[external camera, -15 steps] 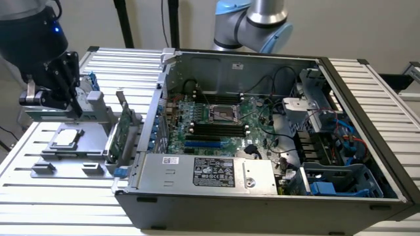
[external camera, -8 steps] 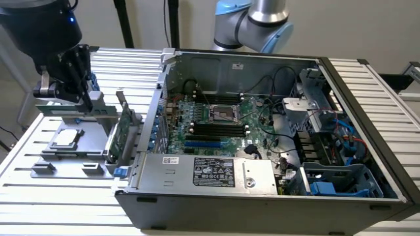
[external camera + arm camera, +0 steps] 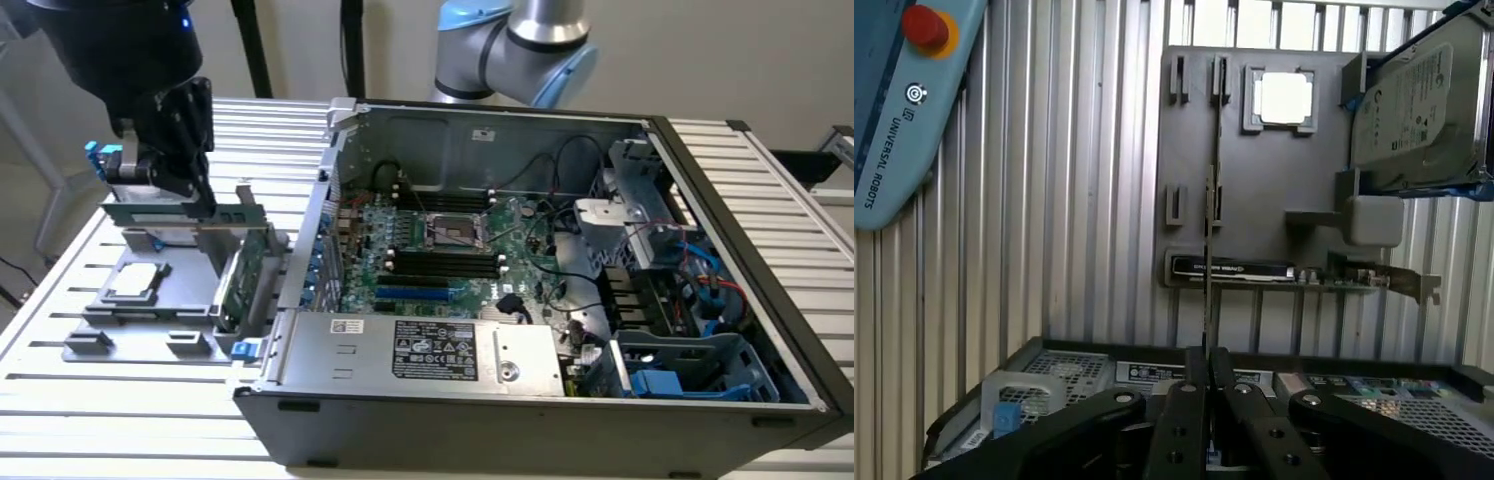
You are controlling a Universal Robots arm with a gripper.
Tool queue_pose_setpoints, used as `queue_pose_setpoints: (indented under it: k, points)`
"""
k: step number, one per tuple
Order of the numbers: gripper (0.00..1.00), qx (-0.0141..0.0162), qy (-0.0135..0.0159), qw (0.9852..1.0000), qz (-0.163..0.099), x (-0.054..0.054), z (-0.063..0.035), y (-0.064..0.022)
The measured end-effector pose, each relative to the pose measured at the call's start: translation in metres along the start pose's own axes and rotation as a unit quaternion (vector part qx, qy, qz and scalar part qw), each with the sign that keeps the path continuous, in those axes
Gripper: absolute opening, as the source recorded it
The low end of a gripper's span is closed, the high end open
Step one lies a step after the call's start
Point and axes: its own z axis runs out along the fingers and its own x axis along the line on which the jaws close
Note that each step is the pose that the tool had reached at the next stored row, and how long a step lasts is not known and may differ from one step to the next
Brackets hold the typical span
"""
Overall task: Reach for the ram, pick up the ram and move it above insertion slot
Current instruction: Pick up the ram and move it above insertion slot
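Note:
My gripper [image 3: 191, 203] hangs over the grey holder plate [image 3: 154, 300] at the exterior view's left, outside the computer case. It is shut on the ram [image 3: 140, 213], a thin green stick held level and lengthwise just above the plate's posts. In the wrist view the ram [image 3: 1211, 230] appears edge-on as a thin line running out from between the gripper [image 3: 1206, 375] fingers, in line with the plate's holder slots. The motherboard's black insertion slots [image 3: 447, 262] lie inside the open case, well to the exterior view's right of the ram.
A taller green expansion card with a metal bracket [image 3: 243, 265] stands on the plate beside the case wall [image 3: 314, 250]. A CPU [image 3: 1284, 98] and a hard drive [image 3: 1414, 110] rest on the plate too. A teach pendant [image 3: 904, 110] lies on the slatted table.

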Motion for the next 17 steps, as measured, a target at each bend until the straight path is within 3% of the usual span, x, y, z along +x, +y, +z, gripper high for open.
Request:
queue_pose_setpoints:
  k: [17]
  points:
    - [0.13, 0.0001, -0.0034, 1.0, 0.0, -0.006, -0.0082, -0.0569]
